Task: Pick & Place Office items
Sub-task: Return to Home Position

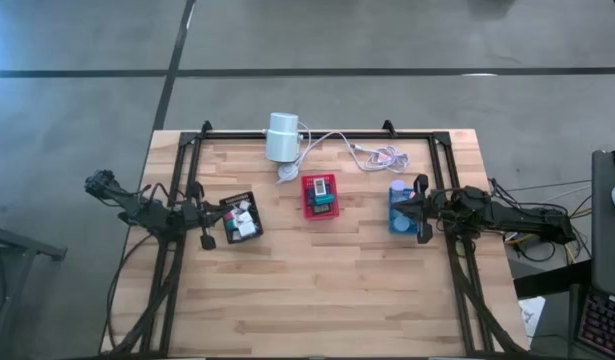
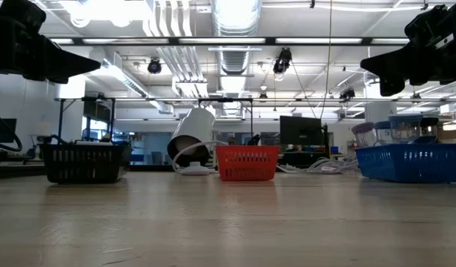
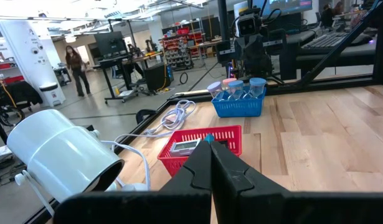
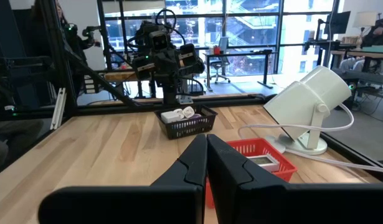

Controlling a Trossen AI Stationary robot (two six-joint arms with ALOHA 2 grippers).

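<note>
Pincers, high view: left gripper (image 1: pixel 213 214) is held just beside the black basket (image 1: pixel 237 198); right gripper (image 1: pixel 409 208) is held at the edge of the blue basket (image 1: pixel 392 222).
Items, high view: office items (image 1: pixel 245 225) are seen inside the black, blue and red basket (image 1: pixel 305 200); none is seen loose on the table (image 1: pixel 317 290).
Low view: both grippers are raised above basket height; their finger state cannot be told here.
Left wrist view: fingers (image 3: pixel 197 168) are pressed together, with nothing pinched.
Right wrist view: fingers (image 4: pixel 191 165) are pressed together and empty.
Step in hand: judged to be a wait in the ready pose, as both arms are still.
Next move: right gripper is to be moved a little further in over the blue basket, with height kept so the baskets and the cable (image 1: pixel 357 150) are cleared.
</note>
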